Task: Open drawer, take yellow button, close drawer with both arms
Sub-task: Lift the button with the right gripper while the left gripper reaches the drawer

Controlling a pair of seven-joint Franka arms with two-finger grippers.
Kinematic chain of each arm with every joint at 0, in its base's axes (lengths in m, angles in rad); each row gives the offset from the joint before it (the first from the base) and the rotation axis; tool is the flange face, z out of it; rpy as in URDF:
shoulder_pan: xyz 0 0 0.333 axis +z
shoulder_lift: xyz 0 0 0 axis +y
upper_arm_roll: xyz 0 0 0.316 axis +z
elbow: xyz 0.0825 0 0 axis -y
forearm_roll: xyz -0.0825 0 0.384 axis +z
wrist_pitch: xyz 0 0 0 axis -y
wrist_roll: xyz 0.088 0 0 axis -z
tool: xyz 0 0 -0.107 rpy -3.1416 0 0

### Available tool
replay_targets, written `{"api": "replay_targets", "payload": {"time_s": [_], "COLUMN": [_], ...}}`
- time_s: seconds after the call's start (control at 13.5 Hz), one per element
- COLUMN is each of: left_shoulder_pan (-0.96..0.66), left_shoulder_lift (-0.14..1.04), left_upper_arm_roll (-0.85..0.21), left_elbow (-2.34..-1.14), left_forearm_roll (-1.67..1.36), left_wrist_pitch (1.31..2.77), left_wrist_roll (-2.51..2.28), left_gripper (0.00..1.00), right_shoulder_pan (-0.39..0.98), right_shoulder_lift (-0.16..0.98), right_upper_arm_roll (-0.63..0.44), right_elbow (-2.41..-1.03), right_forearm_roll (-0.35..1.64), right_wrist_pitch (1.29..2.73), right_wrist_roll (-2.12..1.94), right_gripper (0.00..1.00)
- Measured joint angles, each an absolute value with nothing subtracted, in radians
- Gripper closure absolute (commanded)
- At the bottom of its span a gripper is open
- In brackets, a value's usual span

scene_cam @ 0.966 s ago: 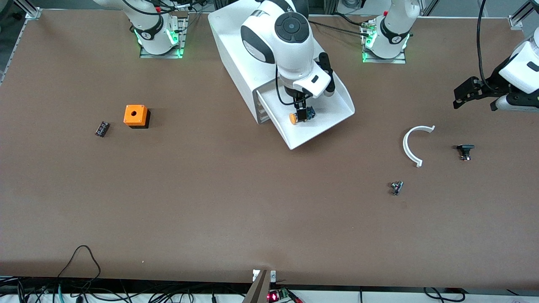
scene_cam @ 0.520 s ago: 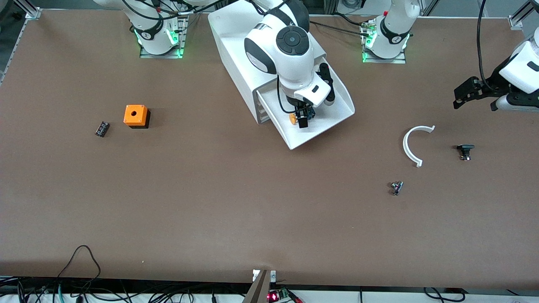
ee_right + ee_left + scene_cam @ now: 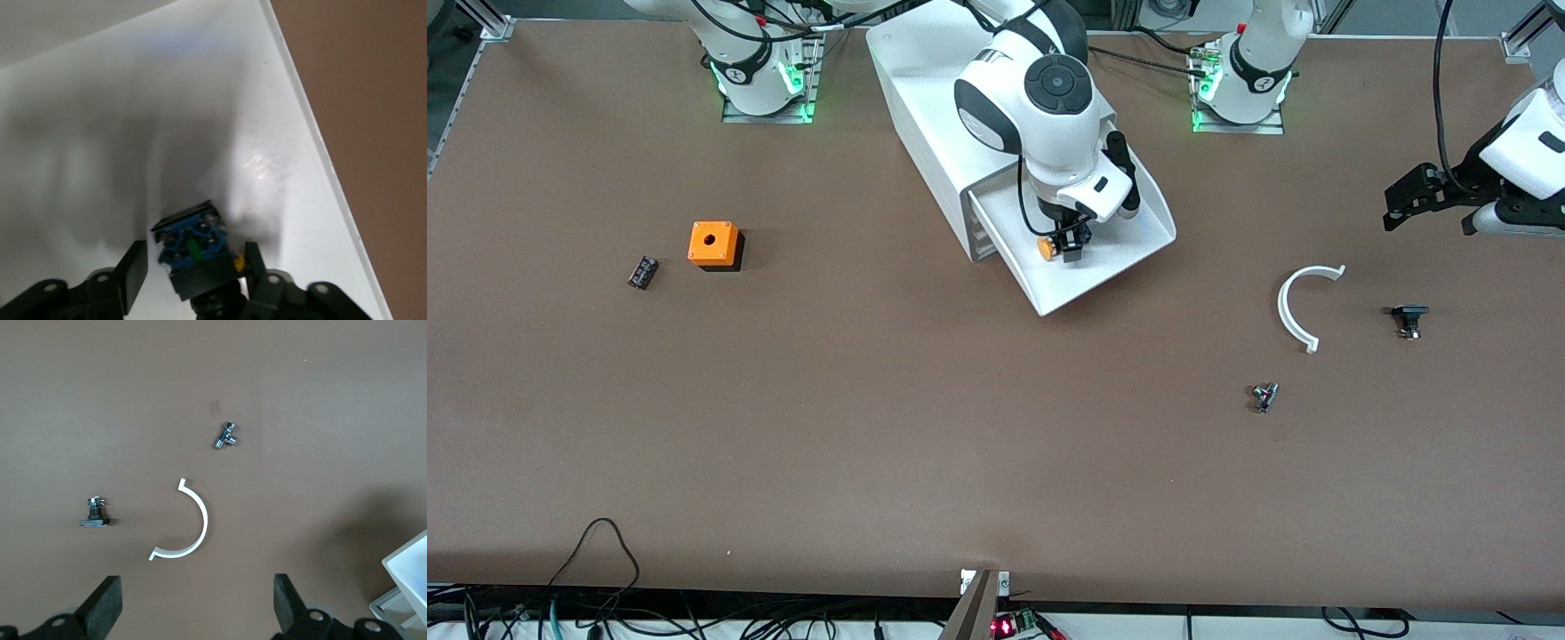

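The big white boxy cabinet [image 3: 943, 133] has its shallow white plastic tray drawer [image 3: 1129, 253] pulled out. Inside it, the right gripper [image 3: 1069, 247] is closing around the small orange-capped, black-and-blue push button [image 3: 1047, 249]. The left gripper [image 3: 1405, 197] waits spread apart above the table's left-arm end.

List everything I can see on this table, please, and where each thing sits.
cabinet: one, white, between the arm bases
drawer: one, white, pulled open
button: one, orange cap, in the drawer
cube: one, orange with a hole, toward the right arm's end
black part: one, beside the cube
curved strip: one, white, toward the left arm's end
black-capped part: one, beside the strip
metal fitting: one, silvery, nearer the camera than the strip
right claw: around the button
left claw: open, waiting above the strip
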State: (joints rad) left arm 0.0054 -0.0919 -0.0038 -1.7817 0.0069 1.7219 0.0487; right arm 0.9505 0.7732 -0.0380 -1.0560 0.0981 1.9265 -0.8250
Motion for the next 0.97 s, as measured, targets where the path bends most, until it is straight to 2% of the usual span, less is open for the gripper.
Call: {"api": "replay_targets", "payload": {"time_s": [0.15,0.37,0.67,0.97], "left_shoulder_pan": [0.005,0.005,0.005,-0.007], "left_shoulder_lift": [-0.086,-0.063,-0.040,0.004], "left_upper_arm_roll": [-0.004,-0.002,-0.003,-0.028], "left_elbow": [-1.782,-1.782,-1.783,-1.797], "left_forearm_roll": [0.007,0.007,0.007,0.003], "left_wrist_pitch": [1.722,1.721,1.722,1.764], "left_wrist_roll": [0.049,0.049,0.038,-0.150], "left_gripper": [0.00,0.00,0.00,0.00], "right_shoulder_pan": [0.951,0.948,0.948,0.920], "right_shoulder_lift": [0.773,0.771,0.750,0.656], "right_upper_arm_roll": [-0.042,-0.052,-0.054,-0.079], "right_elbow": [-1.051,-1.045,-1.027,-1.017], "right_forearm_roll": [0.098,0.098,0.098,0.098], "right_wrist_pitch": [1.926,1.926,1.917,1.900], "right_wrist_roll": [-0.825,-0.826,-0.826,-0.790], "right_gripper": [0.65,0.74,0.76,0.76]}}
